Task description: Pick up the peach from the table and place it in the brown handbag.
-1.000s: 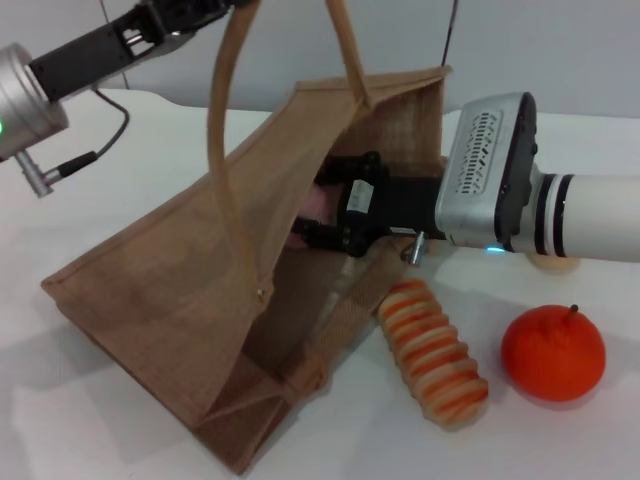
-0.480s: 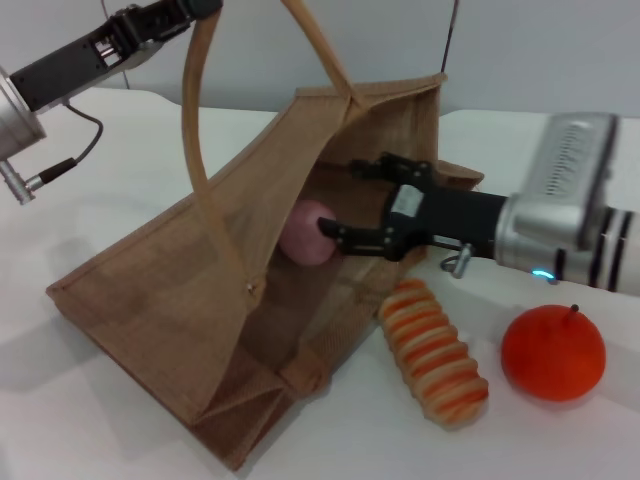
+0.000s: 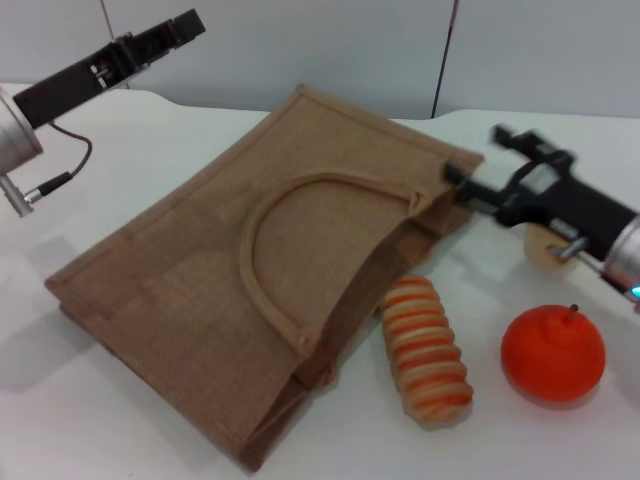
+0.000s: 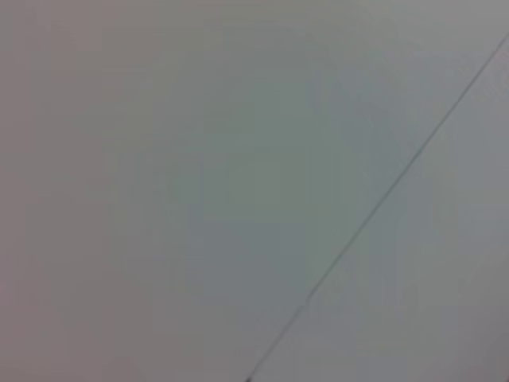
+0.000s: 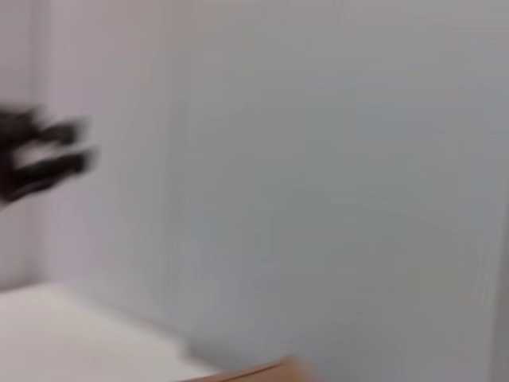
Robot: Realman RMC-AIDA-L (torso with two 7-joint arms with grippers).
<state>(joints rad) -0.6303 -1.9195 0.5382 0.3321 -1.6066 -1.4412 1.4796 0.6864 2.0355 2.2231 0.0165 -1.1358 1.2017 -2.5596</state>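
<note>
Nearest us, the brown handbag (image 3: pixel 230 290) lies flat on the white tabletop (image 3: pixel 80 430), its tan handle (image 3: pixel 290 215) draped across the burlap; we take it as our landmark. We see no peach anywhere, so we judge it sits inside the bag, hidden under the weave, which would leave the placing done. Just beside the bag's right edge lies a striped orange-and-cream item (image 3: pixel 428 348), and beyond that an orange fruit (image 3: pixel 553 352). At the bag's far right corner our right tool (image 3: pixel 478 165) hangs with its fingers spread and nothing between them, a pale round fruit (image 3: pixel 545 250) partly hidden beneath the arm. Farthest, above the bag's far left side, our left tool (image 3: pixel 180 25) holds nothing; whether it is spread we cannot tell.
</note>
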